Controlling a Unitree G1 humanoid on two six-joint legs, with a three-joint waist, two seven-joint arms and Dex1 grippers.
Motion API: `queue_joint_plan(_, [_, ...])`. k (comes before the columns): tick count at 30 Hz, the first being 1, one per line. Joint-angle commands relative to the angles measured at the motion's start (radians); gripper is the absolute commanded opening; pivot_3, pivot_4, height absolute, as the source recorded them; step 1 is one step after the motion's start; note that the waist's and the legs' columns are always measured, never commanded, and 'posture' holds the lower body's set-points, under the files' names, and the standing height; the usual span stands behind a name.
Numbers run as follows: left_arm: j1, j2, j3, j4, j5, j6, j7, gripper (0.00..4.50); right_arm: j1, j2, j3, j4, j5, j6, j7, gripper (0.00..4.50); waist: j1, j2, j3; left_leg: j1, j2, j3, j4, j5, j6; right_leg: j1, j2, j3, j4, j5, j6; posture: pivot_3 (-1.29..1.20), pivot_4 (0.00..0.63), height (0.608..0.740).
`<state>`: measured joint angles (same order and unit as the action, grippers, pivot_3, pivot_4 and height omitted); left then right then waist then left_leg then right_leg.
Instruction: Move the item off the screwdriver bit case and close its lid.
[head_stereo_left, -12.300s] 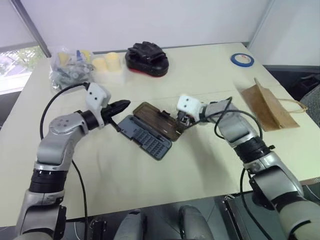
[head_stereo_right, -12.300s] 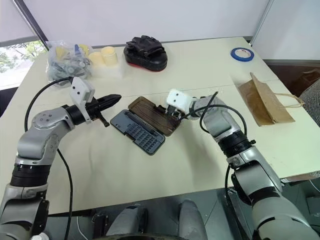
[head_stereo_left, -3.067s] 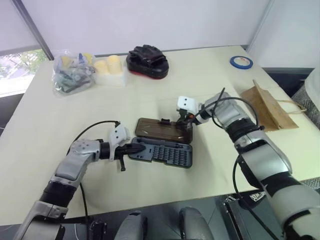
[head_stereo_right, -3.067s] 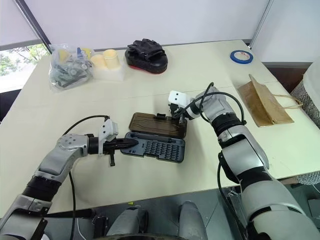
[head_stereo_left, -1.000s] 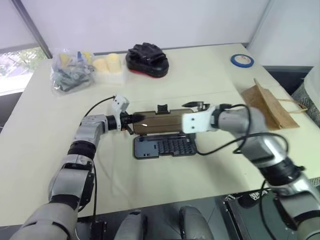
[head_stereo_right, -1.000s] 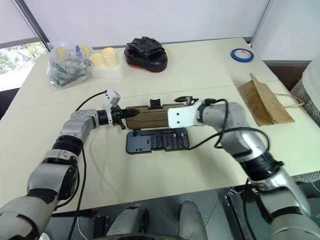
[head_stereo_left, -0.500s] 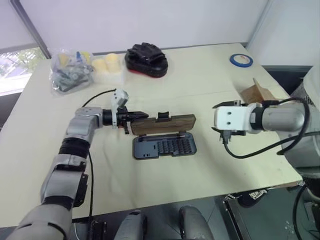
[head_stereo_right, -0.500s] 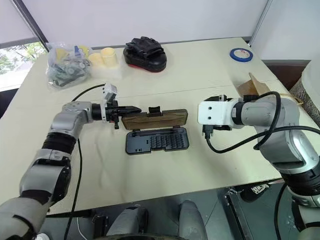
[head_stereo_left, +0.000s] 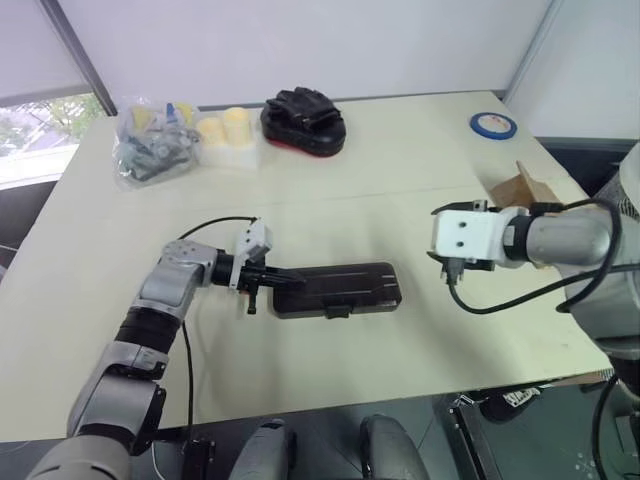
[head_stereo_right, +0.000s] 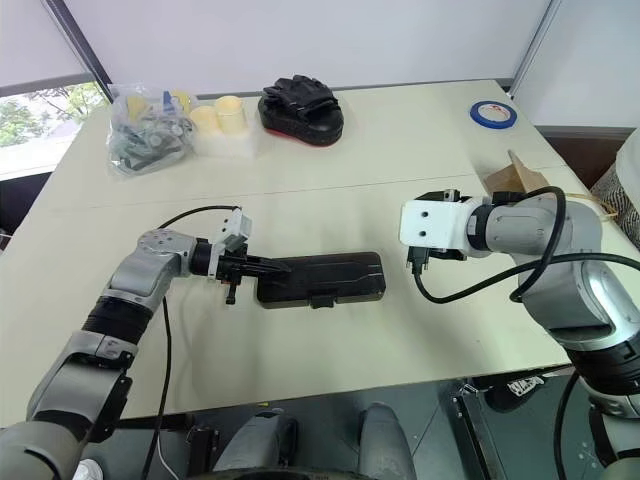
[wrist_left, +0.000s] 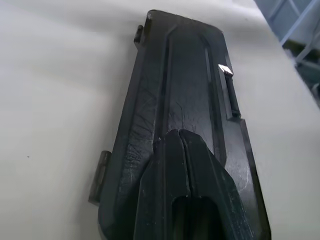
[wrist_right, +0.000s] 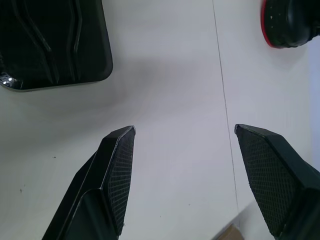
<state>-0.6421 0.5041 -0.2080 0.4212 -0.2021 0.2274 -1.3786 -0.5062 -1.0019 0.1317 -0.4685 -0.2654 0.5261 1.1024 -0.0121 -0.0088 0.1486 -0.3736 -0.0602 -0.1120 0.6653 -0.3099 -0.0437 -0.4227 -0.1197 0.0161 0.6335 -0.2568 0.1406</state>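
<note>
The screwdriver bit case (head_stereo_right: 330, 278) lies flat in the middle of the table, long side across. Its lid (head_stereo_left: 345, 283) is down flat on it, with the small latch tab at the near edge. My left gripper (head_stereo_left: 285, 280) is shut, and its fingertips (wrist_left: 182, 165) rest on the left end of the lid. To the right of the case, above bare table, my right gripper (head_stereo_right: 418, 262) hangs open with nothing between its fingers (wrist_right: 117, 165). The item, a brown paper bag (head_stereo_left: 520, 190), lies at the right side of the table, partly hidden behind my right arm.
A bulky black-and-red object (head_stereo_left: 303, 108) sits at the back centre. A clear bag of parts (head_stereo_left: 152, 148) and yellow cups (head_stereo_left: 225, 128) are at the back left. A blue tape roll (head_stereo_left: 492, 125) lies at the back right.
The lid, half raised half a second ago, now lies flat on the case. My left gripper came down and toward me with it. The right gripper has stayed off to the right.
</note>
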Motion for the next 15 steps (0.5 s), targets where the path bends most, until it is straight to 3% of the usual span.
queue_joint_plan(1, [0.059,0.040,-0.077,0.079,0.113,-0.051,0.018,0.00,-0.003,-0.014,-0.038,-0.044,0.016,0.019,-0.011,3.29,0.000,0.001,-0.001,0.000,0.000,0.000,0.000,0.000,0.000,0.000,0.000,0.000,0.000,0.000,0.000,0.00,0.150,0.740])
queue_joint_plan(6, [0.073,0.071,-0.086,0.072,0.117,-0.094,0.004,0.00,-0.001,0.016,-0.046,-0.070,0.056,0.066,-0.023,3.29,-0.005,0.003,-0.003,0.002,0.001,0.000,0.000,-0.001,0.002,0.001,0.001,0.000,0.000,0.000,0.000,0.00,0.150,0.740])
queue_joint_plan(9, [-0.003,0.038,-0.031,0.075,0.054,-0.020,0.035,0.00,-0.041,0.123,-0.083,-0.105,0.184,0.230,-0.029,3.29,-0.002,0.003,-0.003,0.002,0.001,0.000,0.000,-0.003,0.006,0.002,0.001,0.000,0.000,0.000,0.000,0.00,0.150,0.740])
queue_joint_plan(15, [-0.187,-0.015,0.075,0.086,-0.058,0.163,0.071,0.00,0.008,0.229,-0.114,-0.176,0.411,0.413,-0.009,3.29,0.004,0.000,-0.001,-0.002,0.000,-0.003,0.002,-0.003,0.006,0.002,0.001,-0.002,0.000,0.000,0.000,0.00,0.150,0.740])
